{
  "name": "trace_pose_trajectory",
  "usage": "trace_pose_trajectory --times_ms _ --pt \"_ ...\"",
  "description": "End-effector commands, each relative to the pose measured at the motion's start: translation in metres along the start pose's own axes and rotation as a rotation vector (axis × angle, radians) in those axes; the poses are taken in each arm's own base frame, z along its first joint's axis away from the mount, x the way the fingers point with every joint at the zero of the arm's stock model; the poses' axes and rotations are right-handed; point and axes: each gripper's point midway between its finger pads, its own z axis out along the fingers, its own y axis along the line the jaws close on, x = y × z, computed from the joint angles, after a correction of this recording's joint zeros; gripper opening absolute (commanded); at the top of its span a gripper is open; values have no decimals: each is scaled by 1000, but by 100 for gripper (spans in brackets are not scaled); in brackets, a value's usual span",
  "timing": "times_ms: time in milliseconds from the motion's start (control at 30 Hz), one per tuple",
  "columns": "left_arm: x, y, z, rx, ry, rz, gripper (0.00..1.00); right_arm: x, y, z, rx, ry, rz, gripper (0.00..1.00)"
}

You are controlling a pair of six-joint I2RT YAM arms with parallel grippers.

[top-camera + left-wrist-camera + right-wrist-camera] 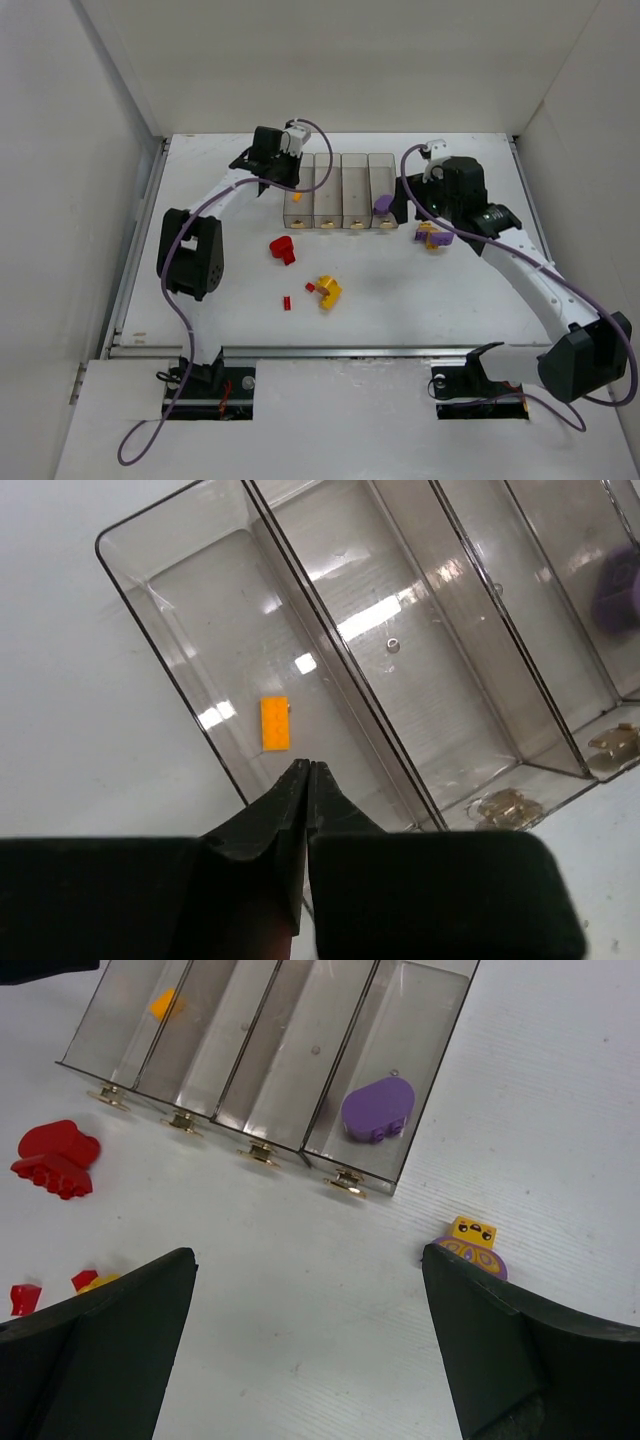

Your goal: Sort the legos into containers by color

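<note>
The containers [420, 670] are glossy clear plastic, the table [300, 1290] matt white, legos [378, 1110] smooth plastic.

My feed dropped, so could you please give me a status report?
Left gripper shut, empty, above leftmost bin. Right gripper open, empty. Orange lego and purple lego binned; red lego loose on table. Nothing in the way.

- Left arm [222, 192] stretches forward — the left gripper [305, 772] points down, jaws pressed flat together (tips touching).
- Right arm [530, 275] angles inward — the right gripper [308, 1260] gapes wide, empty.
</note>
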Motion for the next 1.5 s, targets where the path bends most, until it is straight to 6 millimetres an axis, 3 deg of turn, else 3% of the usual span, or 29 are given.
trace_pose_trajectory --times_ms 0,33,67,100,200,333,367,533,633,733,767,833,867,900,1000,1067,1100,1133,1200,1233,1300,1467 --pt "-59 -17 -63 28 -173 159 0 -10 1 -10 -9 -47 -4 100" --pt "-64 -24 -71 61 -199 206 0 -13 2 -14 -10 -59 -5 100" --pt "-55 -27 -76 75 -192 237 0 -15 4 -17 -22 -67 -7 100" --pt "-64 -24 -96 57 -228 273 18 -11 3 -16 -21 -58 -6 100" --pt "-57 -35 -119 121 -234 344 99 -13 6 -16 -34 -66 2 100" --pt "-5 -54 -139 253 -109 510 100 -15 18 -28 -88 -65 32 100" --pt "17 -56 -144 297 -51 587 100 -9 24 -33 -109 -55 44 100" --pt "84 -76 -158 444 80 752 100 19 47 -50 -170 4 98 100" --pt "90 -81 -174 448 9 873 100 36 49 -54 -168 55 134 100" --pt "113 -86 -189 415 -76 1135 100 57 63 -56 -197 134 149 100" --pt "123 -90 -184 435 -67 1139 100 68 65 -53 -190 171 165 100" --pt "115 -101 -193 410 -157 1284 100 83 73 -52 -208 221 231 100" --pt "116 -108 -194 422 -185 1318 100 79 81 -55 -253 197 260 100" --pt "120 -112 -192 432 -198 1351 100 86 81 -54 -251 199 293 100" --pt "115 -137 -186 498 -253 1509 100 78 80 -56 -224 146 393 100" --pt "127 -163 -175 630 -231 1581 100 76 79 -55 -218 135 403 100" --pt "116 -172 -175 657 -241 1619 100 78 79 -52 -214 146 404 100" --pt "130 -179 -160 739 -179 1622 100 82 78 -50 -207 164 406 100" --pt "146 -198 -155 866 -109 1639 100 86 77 -50 -200 184 385 100" --pt "141 -201 -152 886 -94 1672 100 88 73 -50 -179 188 385 100" --pt "165 -208 -146 989 -21 1677 100 87 71 -52 -162 180 353 100" --pt "192 -205 -139 1068 94 1695 100 90 62 -57 -118 177 330 100"
